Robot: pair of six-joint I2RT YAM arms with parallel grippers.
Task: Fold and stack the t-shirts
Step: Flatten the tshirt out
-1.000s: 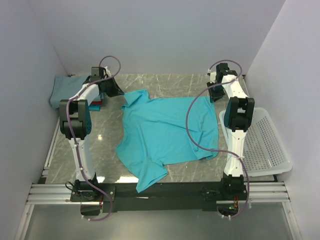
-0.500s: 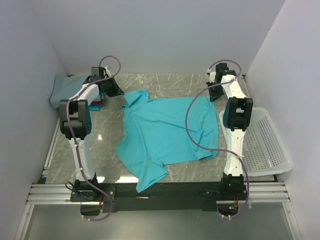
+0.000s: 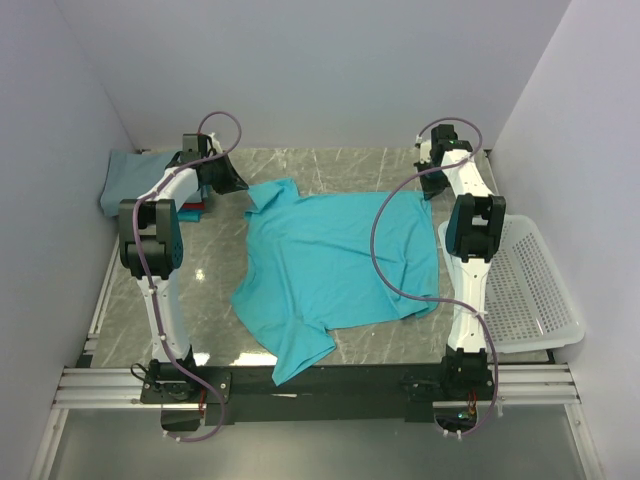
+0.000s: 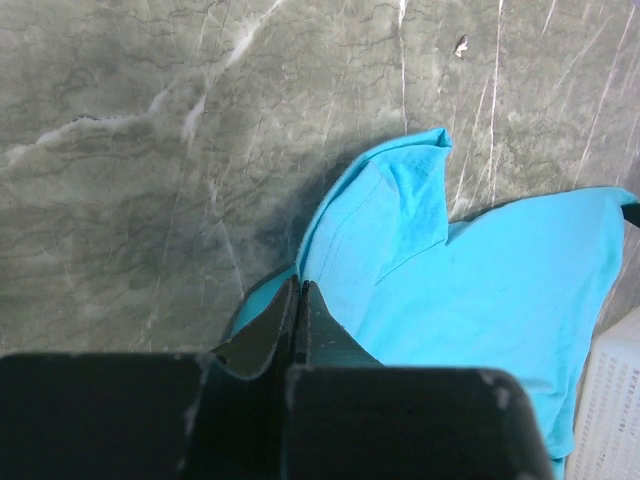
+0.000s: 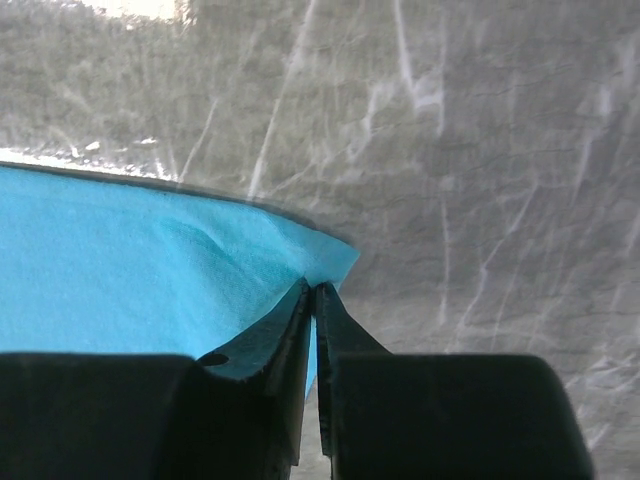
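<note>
A bright turquoise t-shirt [image 3: 335, 260] lies spread over the grey marble table, one sleeve hanging toward the near edge. My left gripper [image 3: 238, 186] is at its far left sleeve. In the left wrist view the jaws [image 4: 298, 283] are pressed together with the turquoise cloth [image 4: 480, 290] pinched at their tips. My right gripper [image 3: 430, 190] is at the far right corner of the shirt. There the jaws [image 5: 312, 288] stand almost together, with the corner of the fabric [image 5: 130, 260] caught between them. Folded t-shirts sit at the far left: a grey-blue one [image 3: 125, 180] over a red one [image 3: 195, 208].
A white mesh basket [image 3: 520, 290] stands at the table's right edge beside the right arm, and its corner shows in the left wrist view [image 4: 610, 400]. Pale walls enclose the table on three sides. A metal rail runs along the near edge.
The right gripper's jaws have drawn together on the shirt's far right corner. The left arm and the shirt have hardly moved.
</note>
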